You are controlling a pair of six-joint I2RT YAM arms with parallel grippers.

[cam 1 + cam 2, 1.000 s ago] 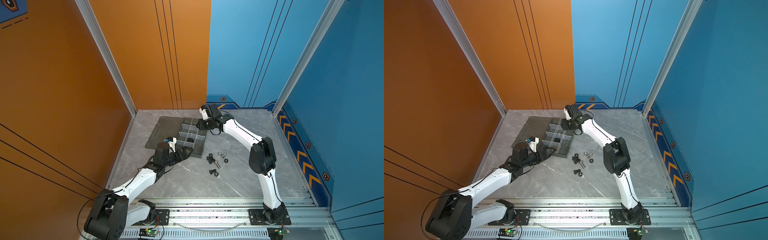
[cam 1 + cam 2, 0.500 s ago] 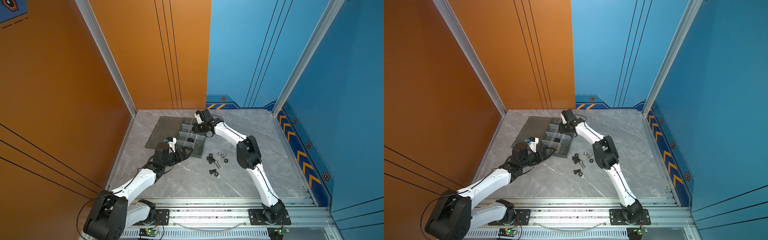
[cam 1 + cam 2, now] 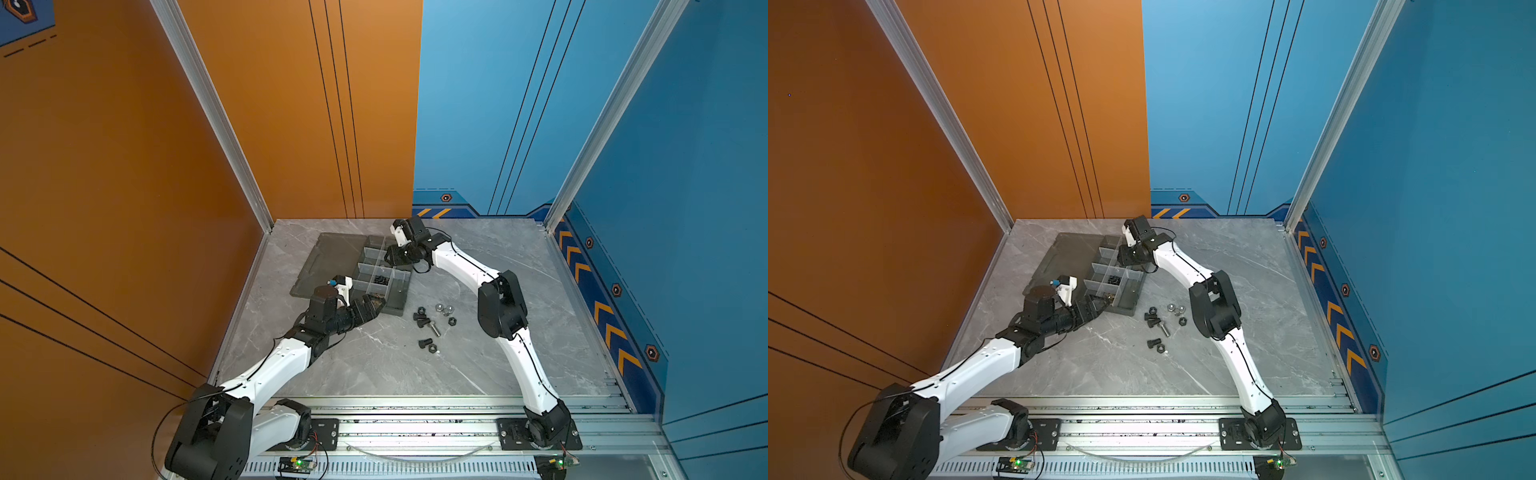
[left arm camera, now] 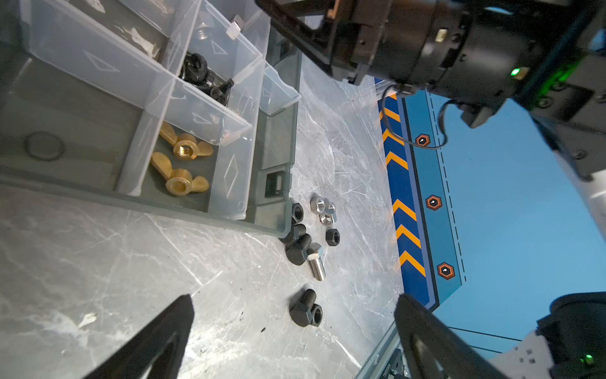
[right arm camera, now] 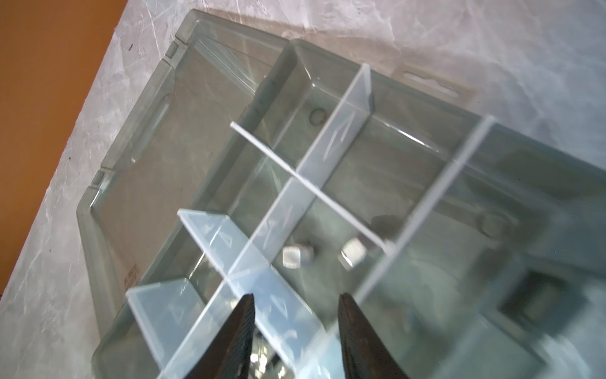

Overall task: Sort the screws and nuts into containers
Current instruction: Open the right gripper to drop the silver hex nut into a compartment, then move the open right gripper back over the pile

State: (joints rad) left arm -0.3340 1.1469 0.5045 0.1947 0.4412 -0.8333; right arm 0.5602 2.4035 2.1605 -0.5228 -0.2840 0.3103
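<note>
Right wrist view: the right gripper [image 5: 296, 297] is shown released. Its two dark fingers [image 5: 242, 328] stand apart with nothing between them, above the divided tray [image 5: 295, 82]. Two silver pieces [image 5: 295, 257] are seen in the cell beyond the fingertips; blur prevents them from being identified as screws or nuts. In both top views this gripper [image 3: 392, 255] is positioned over the far end of the tray [image 3: 395, 311], just above the middle of the frame. The flat lid [image 3: 332, 257] is laid open to the left of the tray.

The left gripper [image 4: 294, 297] is shown spread wide in the left wrist view, with nothing held. In a top view the left gripper [image 3: 376, 305] is located at the near left corner of the tray; contact with the tray cannot be determined. Two brass wing nuts [image 4: 185, 149] are contained in the middle cell of the tray's near row, and black nuts [image 4: 196, 67] in the adjoining cell.

Unsorted parts are found on the table [image 3: 374, 365] just right of the tray's near end, slightly below the centre of the frame:
- three silver nuts [image 3: 444, 308], clustered together
- a silver screw [image 3: 434, 329], with black screws [image 3: 420, 319] beside it
- two loose black nuts [image 3: 452, 321]
- nearer the lower edge, a lone black screw [image 3: 424, 343] with a nut against it
</note>
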